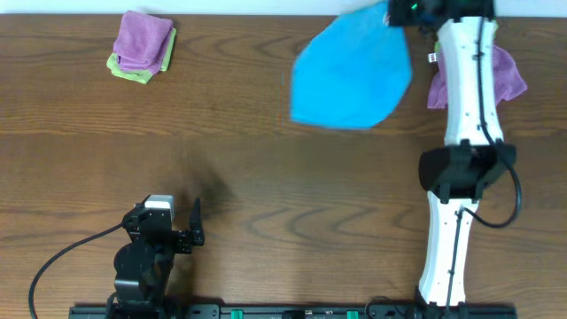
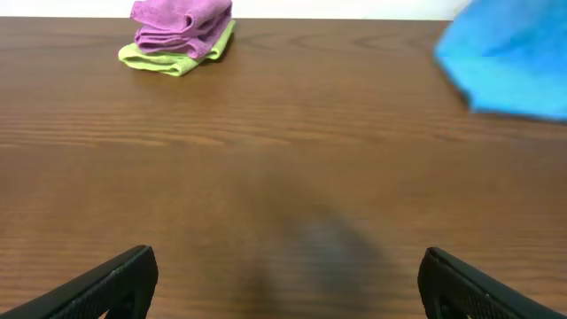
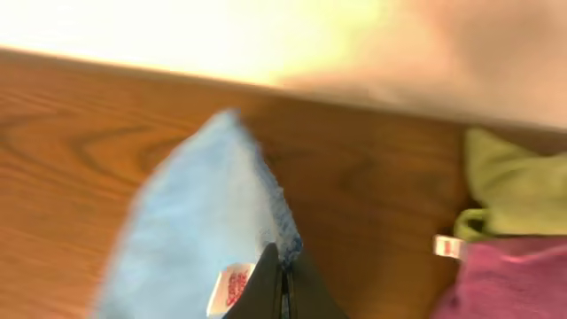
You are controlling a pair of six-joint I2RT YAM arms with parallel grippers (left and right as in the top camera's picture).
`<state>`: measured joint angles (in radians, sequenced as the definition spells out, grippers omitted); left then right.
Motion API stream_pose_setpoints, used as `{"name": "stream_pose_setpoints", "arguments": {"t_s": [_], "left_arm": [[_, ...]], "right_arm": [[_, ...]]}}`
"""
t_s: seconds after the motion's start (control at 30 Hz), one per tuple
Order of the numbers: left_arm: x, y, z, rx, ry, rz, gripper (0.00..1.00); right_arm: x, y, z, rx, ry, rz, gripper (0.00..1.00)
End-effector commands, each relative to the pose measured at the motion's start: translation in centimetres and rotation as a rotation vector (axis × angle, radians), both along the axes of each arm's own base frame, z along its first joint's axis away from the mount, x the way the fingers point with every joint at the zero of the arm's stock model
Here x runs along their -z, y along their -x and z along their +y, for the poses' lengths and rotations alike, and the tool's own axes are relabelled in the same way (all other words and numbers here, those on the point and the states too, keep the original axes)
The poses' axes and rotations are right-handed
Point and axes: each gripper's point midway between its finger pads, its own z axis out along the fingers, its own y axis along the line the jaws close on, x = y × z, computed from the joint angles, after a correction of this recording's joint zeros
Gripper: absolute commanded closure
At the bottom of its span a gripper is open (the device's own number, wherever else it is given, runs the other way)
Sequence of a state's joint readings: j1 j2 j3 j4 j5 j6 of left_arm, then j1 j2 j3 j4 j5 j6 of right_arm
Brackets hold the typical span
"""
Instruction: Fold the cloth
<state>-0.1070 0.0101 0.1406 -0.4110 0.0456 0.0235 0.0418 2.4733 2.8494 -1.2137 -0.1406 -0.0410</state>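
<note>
A blue cloth (image 1: 350, 75) hangs lifted at the back of the table, right of centre; it also shows blurred in the left wrist view (image 2: 509, 62). My right gripper (image 1: 397, 12) is shut on the blue cloth's corner (image 3: 204, 239), near its white tag, with the fingertips (image 3: 283, 275) pinched together. My left gripper (image 2: 283, 283) is open and empty, low over bare wood at the front left (image 1: 195, 221), far from the cloth.
A folded purple cloth on a green one (image 1: 143, 46) lies at the back left, also in the left wrist view (image 2: 180, 35). A purple cloth (image 1: 505, 75) and a green one (image 3: 514, 182) lie by the right arm, at the back right.
</note>
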Motion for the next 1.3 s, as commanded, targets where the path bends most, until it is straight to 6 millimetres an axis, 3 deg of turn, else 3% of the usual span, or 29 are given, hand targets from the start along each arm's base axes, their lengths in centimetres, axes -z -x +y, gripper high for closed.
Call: {"name": "stream_pose_setpoints", "arguments": {"t_s": [0.0,0.1,0.2,0.23,0.27,0.3,0.37,0.5,0.6,0.67,0.87,0.93,0.97,1.1,1.27], "left_arm": [[0.9,0.0,-0.1,0.009,-0.007,0.016,0.05],[0.9,0.0,-0.1,0.009,-0.007,0.016,0.05],[0.9,0.0,-0.1,0.009,-0.007,0.016,0.05],[0.9,0.0,-0.1,0.009,-0.007,0.016,0.05],[0.9,0.0,-0.1,0.009,-0.007,0.016,0.05],[0.9,0.0,-0.1,0.009,-0.007,0.016,0.05],[0.9,0.0,-0.1,0.009,-0.007,0.016,0.05],[0.9,0.0,-0.1,0.009,-0.007,0.016,0.05],[0.9,0.0,-0.1,0.009,-0.007,0.016,0.05],[0.9,0.0,-0.1,0.009,-0.007,0.016,0.05],[0.9,0.0,-0.1,0.009,-0.007,0.016,0.05],[0.9,0.0,-0.1,0.009,-0.007,0.016,0.05],[0.9,0.0,-0.1,0.009,-0.007,0.016,0.05],[0.9,0.0,-0.1,0.009,-0.007,0.016,0.05],[0.9,0.0,-0.1,0.009,-0.007,0.016,0.05]], "right_arm": [[-5.2,2.4,5.3,-0.131,-0.048,-0.081,0.99],[-5.1,5.9,12.9,-0.307,-0.106,-0.019,0.99],[-3.1,10.8,20.9,-0.485,-0.099,0.086,0.99],[-2.5,12.2,22.8,-0.534,-0.086,0.111,0.96],[-0.8,16.0,27.3,-0.653,-0.052,0.178,0.58],[-0.1,17.6,29.0,-0.713,-0.026,0.194,0.37],[1.0,19.8,31.2,-0.774,0.090,0.186,0.34],[1.4,19.6,31.0,-0.705,0.266,0.132,0.18],[1.8,18.6,29.3,-0.648,0.262,0.161,0.15],[2.6,17.6,27.6,-0.610,0.266,0.197,0.15],[8.4,15.4,20.5,-0.462,0.296,0.416,0.21],[10.4,15.6,18.9,-0.444,0.289,0.492,0.30],[11.3,15.8,18.3,-0.435,0.291,0.525,0.39],[15.1,14.7,16.7,-0.387,0.283,0.565,0.98],[17.7,13.5,17.2,-0.383,0.253,0.534,0.99]]}}
